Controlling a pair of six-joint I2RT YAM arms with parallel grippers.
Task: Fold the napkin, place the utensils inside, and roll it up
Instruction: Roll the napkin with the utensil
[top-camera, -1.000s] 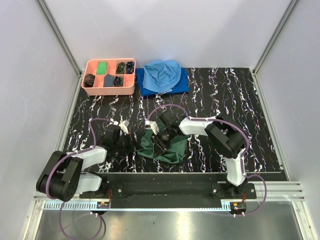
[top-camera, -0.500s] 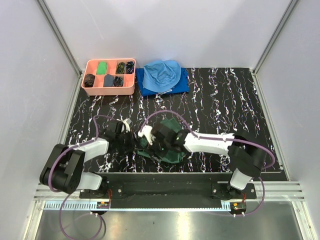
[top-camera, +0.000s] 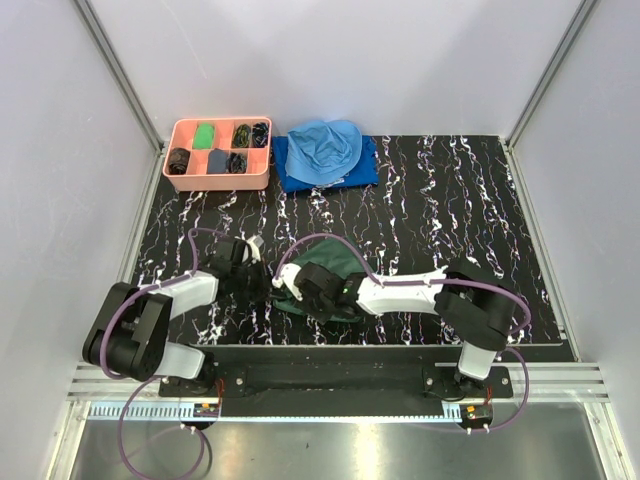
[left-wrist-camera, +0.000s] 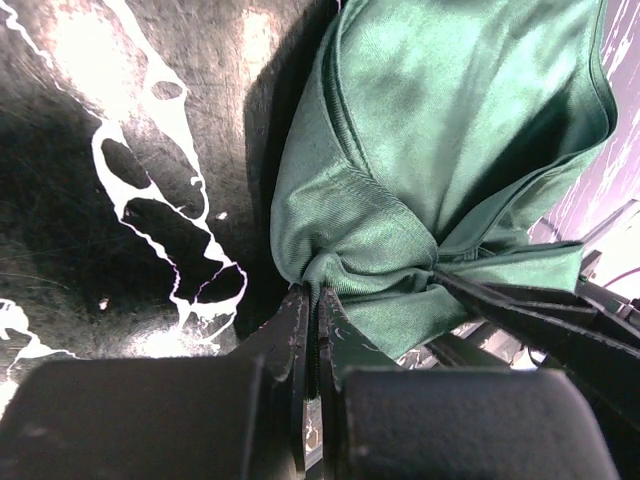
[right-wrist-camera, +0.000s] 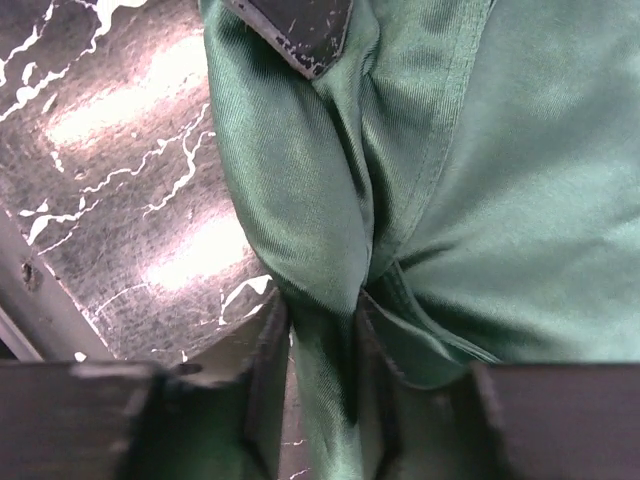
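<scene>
The dark green napkin (top-camera: 338, 270) lies crumpled near the table's front edge, between the two arms. My left gripper (top-camera: 270, 289) is at its left edge, and in the left wrist view it (left-wrist-camera: 312, 302) is shut on a pinch of the napkin (left-wrist-camera: 450, 130). My right gripper (top-camera: 293, 295) reaches in from the right, close beside the left one. In the right wrist view it (right-wrist-camera: 322, 335) is shut on a thick fold of the napkin (right-wrist-camera: 500, 200), with a left fingertip (right-wrist-camera: 300, 30) just beyond. The utensils are out of view.
A pink compartment tray (top-camera: 266, 152) with small dark items stands at the back left. Beside it a light blue cloth (top-camera: 325, 145) lies on a darker blue cloth (top-camera: 368, 172). Metal frame posts and white walls bound the black marbled table (top-camera: 450, 210).
The right gripper turned almost on the spot at the napkin and stayed nearly shut, now on a fold at its left side. The left gripper stayed in place, keeping its pinch.
</scene>
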